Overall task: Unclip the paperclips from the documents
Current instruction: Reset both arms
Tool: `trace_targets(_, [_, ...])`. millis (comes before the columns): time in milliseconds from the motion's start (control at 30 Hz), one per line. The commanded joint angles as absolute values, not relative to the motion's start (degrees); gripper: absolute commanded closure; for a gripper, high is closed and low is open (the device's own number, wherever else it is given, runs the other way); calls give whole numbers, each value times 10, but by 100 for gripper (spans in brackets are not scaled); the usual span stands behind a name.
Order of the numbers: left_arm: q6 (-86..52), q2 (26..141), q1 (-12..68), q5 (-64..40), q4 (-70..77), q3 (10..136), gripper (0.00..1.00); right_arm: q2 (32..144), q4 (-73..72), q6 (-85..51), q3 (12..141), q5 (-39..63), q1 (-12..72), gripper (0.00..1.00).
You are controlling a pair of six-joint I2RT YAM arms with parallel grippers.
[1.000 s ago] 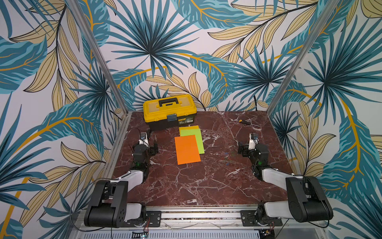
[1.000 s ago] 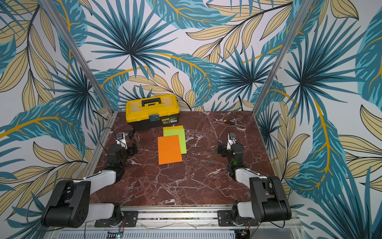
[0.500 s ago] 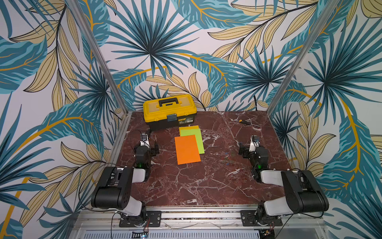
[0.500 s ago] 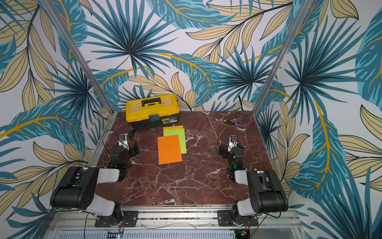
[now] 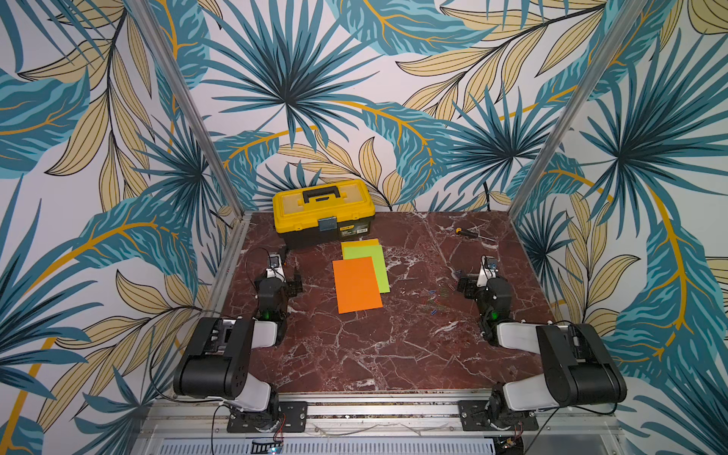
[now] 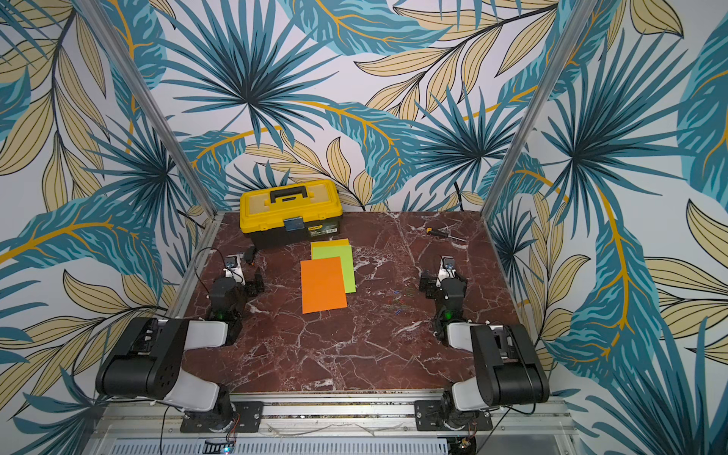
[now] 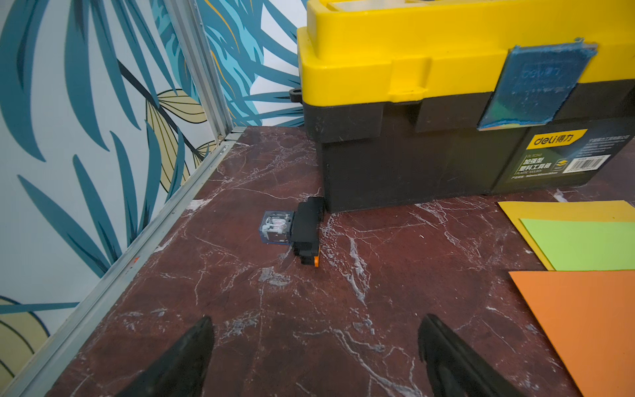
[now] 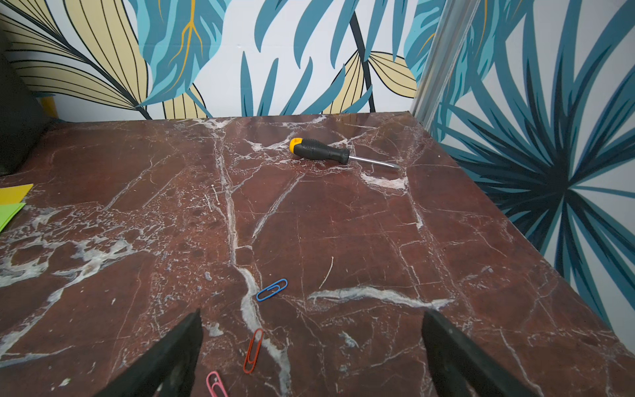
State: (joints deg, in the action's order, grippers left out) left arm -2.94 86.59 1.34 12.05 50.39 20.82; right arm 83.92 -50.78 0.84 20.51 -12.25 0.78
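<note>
Jaws wide, left pincer (image 7: 316, 319) empty, right pincer (image 8: 313, 313) empty

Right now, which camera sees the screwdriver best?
The right wrist view. There the screwdriver lies close and sharp, with its yellow-capped black handle and metal shaft plain to see. In both top views it is just a tiny speck far back. The left wrist view misses it entirely.

Your left arm (image 5: 214, 356) and right arm (image 5: 571, 370) wear bulky black joint housings, white link shells, and a green light (image 5: 268, 314) on each wrist.
</note>
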Motion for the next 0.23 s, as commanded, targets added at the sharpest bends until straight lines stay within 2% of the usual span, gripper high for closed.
trace_targets(0, [-31,868,7,130,520,208,6,844,-507,1,209,-136,8,0])
trace_targets(200, [-31,869,6,130,521,209,6,844,-503,-1,210,-139,8,1])
